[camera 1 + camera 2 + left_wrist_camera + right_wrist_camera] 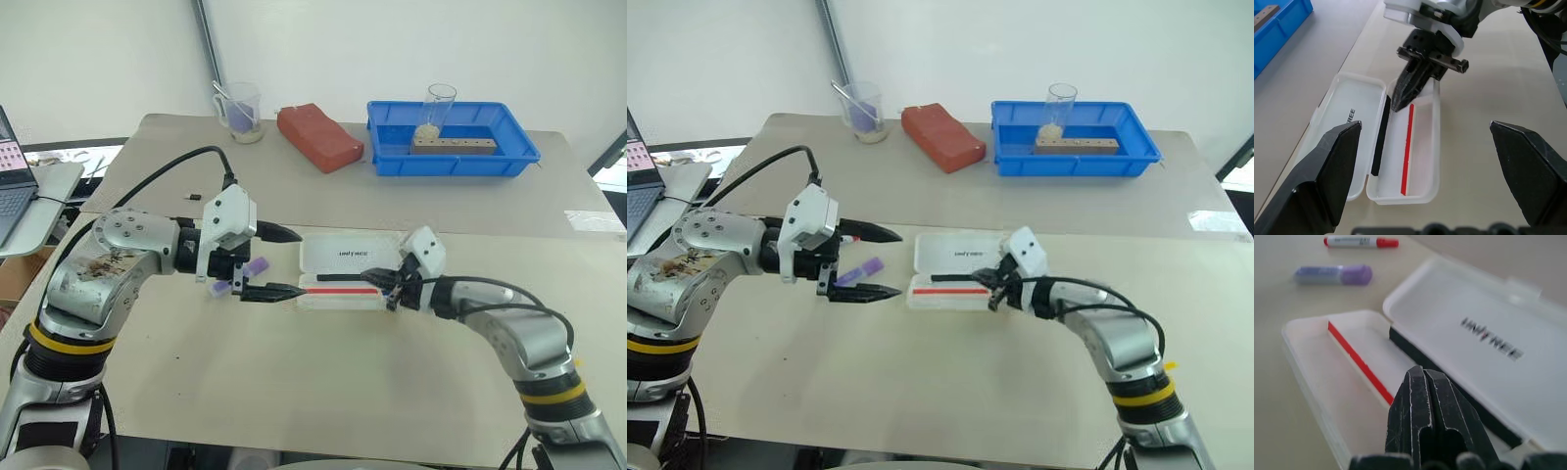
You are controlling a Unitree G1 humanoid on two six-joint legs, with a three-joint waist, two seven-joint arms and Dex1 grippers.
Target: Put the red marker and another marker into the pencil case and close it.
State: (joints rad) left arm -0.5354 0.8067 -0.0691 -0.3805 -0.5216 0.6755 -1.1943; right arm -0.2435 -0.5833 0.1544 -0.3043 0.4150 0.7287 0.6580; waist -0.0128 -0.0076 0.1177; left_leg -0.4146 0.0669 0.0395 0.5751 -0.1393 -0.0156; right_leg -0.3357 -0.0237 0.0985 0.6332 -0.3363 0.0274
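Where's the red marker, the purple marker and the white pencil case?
red marker [1360, 242], right wrist view, on its white barrel.
purple marker [1333, 275], right wrist view, on its middle.
pencil case [1459, 298], right wrist view, on the open lid's bare inside.

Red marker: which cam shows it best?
Right wrist view: the red marker lies in full, red cap and printed barrel clear, on the table beyond the purple marker and the open pencil case. In both eye views the left claw and arm cover that spot.
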